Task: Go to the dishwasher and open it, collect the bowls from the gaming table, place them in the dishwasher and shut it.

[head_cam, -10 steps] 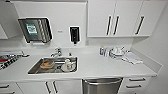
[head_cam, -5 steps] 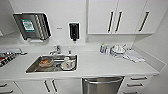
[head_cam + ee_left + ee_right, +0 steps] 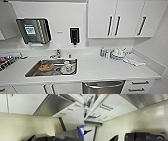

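Kitchen bench (image 3: pixel 100 68), white, seen from head cam:
- dishwasher (image 3: pixel 103 87): brushed steel front, under bench, right of the sink, door shut; also in left wrist cam (image 3: pixel 52 105) beside white cabinet doors (image 3: pixel 25 103)
- sink (image 3: pixel 51 68): steel, w/ dishes inside, tap (image 3: pixel 56 53) behind it
- paper towel dispenser (image 3: pixel 33 30) on wall, upper left
- soap dispenser (image 3: pixel 74 35), dark, on wall above sink
- stacked plates (image 3: pixel 117 54) + folded cloth (image 3: pixel 135 60) at bench right end, small bottle (image 3: pixel 102 52) just beside the plates
- upper cabinets (image 3: pixel 120 18), dark bar handles
- drawers (image 3: pixel 140 85) right of dishwasher
- floor (image 3: pixel 134 122): pale, glossy
- left & right gripper: finger state can't tell
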Available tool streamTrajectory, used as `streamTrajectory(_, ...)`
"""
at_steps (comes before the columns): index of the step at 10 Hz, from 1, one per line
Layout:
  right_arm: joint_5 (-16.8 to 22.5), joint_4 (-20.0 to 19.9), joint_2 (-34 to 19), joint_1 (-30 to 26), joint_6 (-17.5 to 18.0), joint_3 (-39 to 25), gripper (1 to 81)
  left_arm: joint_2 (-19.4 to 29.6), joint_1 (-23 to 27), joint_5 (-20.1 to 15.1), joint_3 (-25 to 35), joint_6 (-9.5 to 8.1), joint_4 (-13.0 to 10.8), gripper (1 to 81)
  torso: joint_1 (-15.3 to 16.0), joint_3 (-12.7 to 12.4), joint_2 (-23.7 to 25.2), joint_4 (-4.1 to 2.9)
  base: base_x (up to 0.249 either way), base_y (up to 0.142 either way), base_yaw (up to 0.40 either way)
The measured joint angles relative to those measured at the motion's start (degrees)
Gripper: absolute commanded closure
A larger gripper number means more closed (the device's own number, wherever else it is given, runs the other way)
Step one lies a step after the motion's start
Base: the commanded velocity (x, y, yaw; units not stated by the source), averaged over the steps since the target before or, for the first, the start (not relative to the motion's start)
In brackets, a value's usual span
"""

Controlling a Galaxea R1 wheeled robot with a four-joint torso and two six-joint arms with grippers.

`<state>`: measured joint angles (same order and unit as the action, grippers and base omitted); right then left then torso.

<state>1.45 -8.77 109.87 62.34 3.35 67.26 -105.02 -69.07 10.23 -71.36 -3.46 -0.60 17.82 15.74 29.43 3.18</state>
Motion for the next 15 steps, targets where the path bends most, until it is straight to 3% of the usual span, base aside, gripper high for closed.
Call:
streamTrajectory(5, 2.24, 0.04, -0.20, -3.15, 3.54, -0.17, 1.0, 1.50, 2.73, -2.33, 3.93, -0.44, -0.55, 1.0, 6.41, 0.02, 10.19, 0.00, 0.000, 0.000, 0.000)
streamTrajectory(9, 3.75, 0.00, -0.65, -4.24, 4.06, 0.00, 1.0, 9.37, 4.08, -2.51, 11.31, -0.44, -2.15, 1.0, 11.41, 0.18, 18.34, 0.00, 0.000, 0.000, 0.000)
streamTrajectory(12, 5.02, -0.29, -0.87, -4.60, 4.22, 0.41, 1.0, 9.26, 4.11, -2.51, 11.69, -0.45, -2.62, 1.0, 14.40, 4.19, 23.21, 0.00, 0.000, 0.000, 0.000)
streamTrajectory(15, 6.49, -2.10, -0.45, -9.73, 4.63, 0.13, 1.0, 9.30, 5.92, -2.44, 11.69, -0.50, -2.65, 1.0, 18.34, 10.03, 29.38, 0.00, 0.000, 0.000, 0.000)
